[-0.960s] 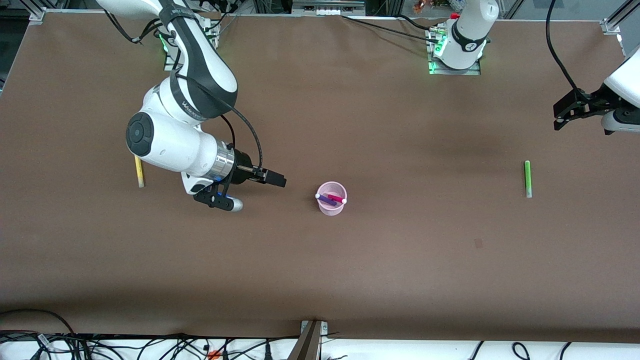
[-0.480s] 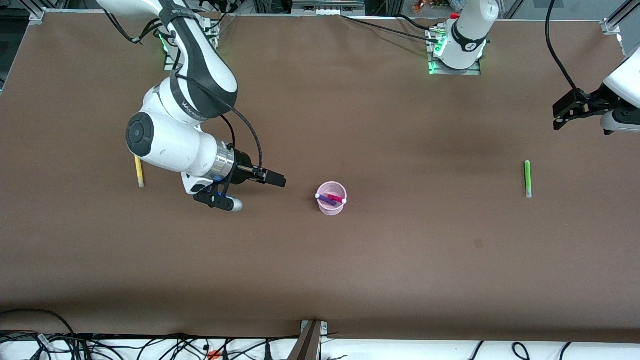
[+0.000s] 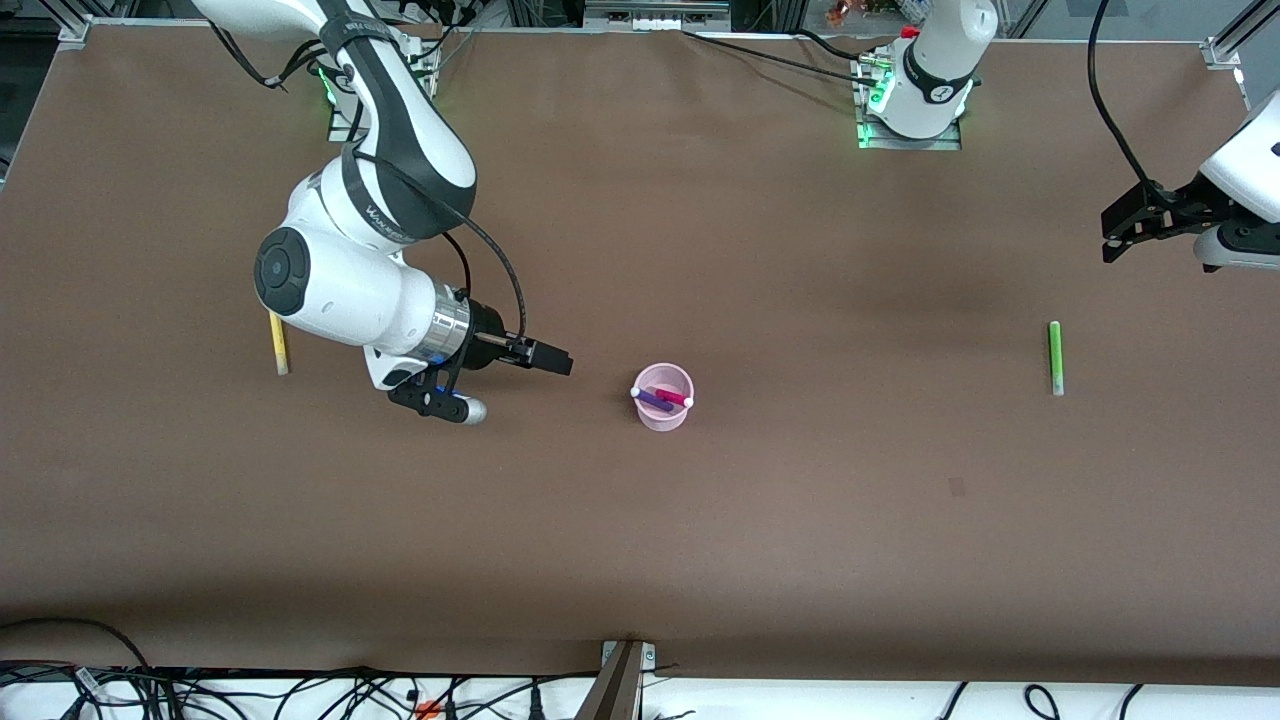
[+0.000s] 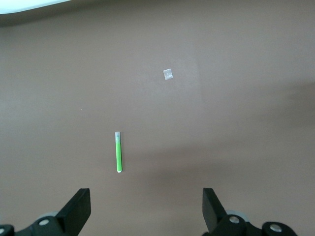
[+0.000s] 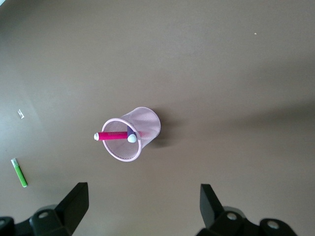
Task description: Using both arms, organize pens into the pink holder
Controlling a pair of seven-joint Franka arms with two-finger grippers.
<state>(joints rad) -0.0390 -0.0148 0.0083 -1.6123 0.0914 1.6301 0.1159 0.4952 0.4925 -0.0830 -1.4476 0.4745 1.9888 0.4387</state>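
The pink holder (image 3: 662, 408) stands mid-table with the magenta pen (image 3: 673, 397) and the dark purple pen (image 3: 653, 401) leaning inside it. The yellow pen (image 3: 278, 343) lies flat toward the right arm's end, partly under that arm. The green pen (image 3: 1054, 357) lies flat toward the left arm's end. My right gripper (image 3: 560, 360) is open and empty, well above the table beside the holder (image 5: 147, 123). My left gripper (image 3: 1112, 238) is open and empty, over the table near the green pen (image 4: 118, 152).
A small pale patch (image 3: 957, 487) marks the brown table (image 3: 800, 560), nearer the front camera than the green pen. Cables run along the table's front edge. The right wrist view also shows the green pen (image 5: 19, 173).
The left gripper has barely moved. The right arm has barely moved. The pens and the holder stay put.
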